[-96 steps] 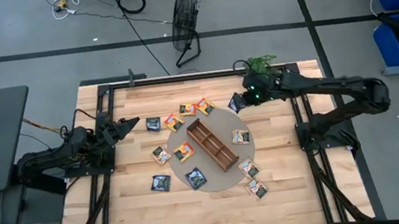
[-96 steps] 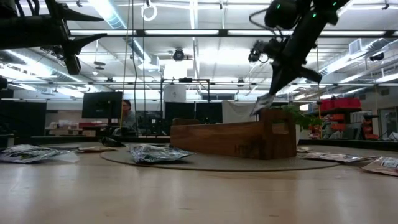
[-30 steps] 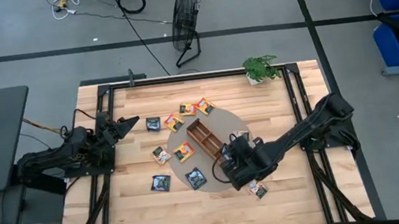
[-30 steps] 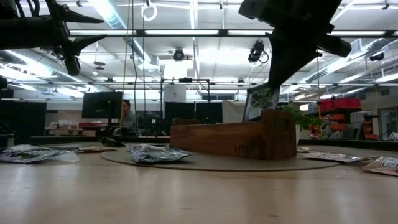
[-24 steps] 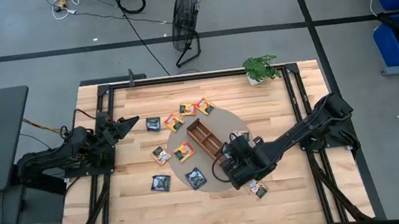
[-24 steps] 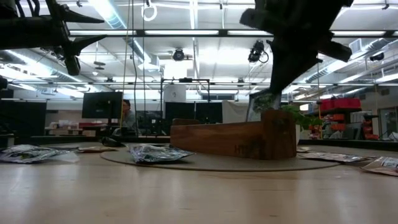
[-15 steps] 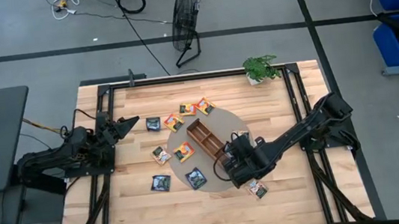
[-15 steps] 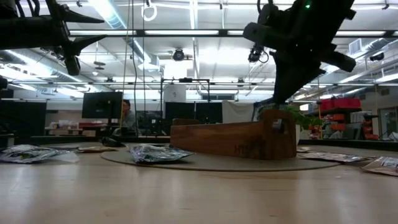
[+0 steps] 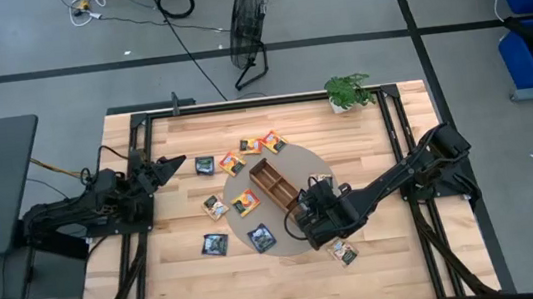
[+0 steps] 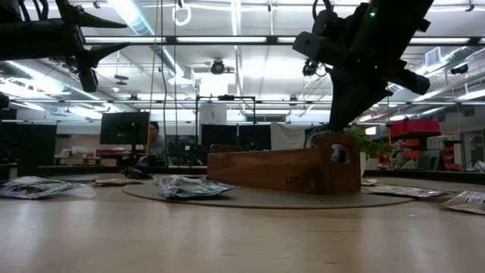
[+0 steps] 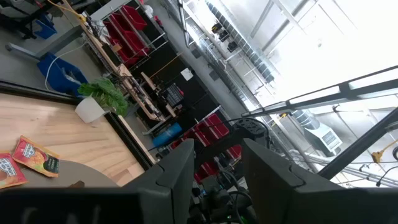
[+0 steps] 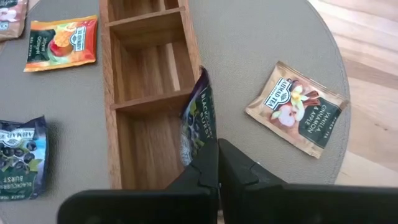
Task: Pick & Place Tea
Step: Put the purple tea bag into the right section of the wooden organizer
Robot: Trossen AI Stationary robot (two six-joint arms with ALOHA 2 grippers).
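While the left gripper [image 9: 174, 164] waits at the worktop's left edge, jaws parted and empty, the right gripper [image 12: 211, 163] pinches a dark tea sachet [image 12: 198, 118] upright, hanging over the wooden tray [image 12: 148, 74]'s nearest compartment wall; since 3.2 seconds ago it has travelled here from the far corner.

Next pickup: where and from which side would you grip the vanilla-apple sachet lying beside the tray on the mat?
Judging by its pose, the beige sachet lies flat on the mat, clear of the tray: come from above and pinch a free edge.
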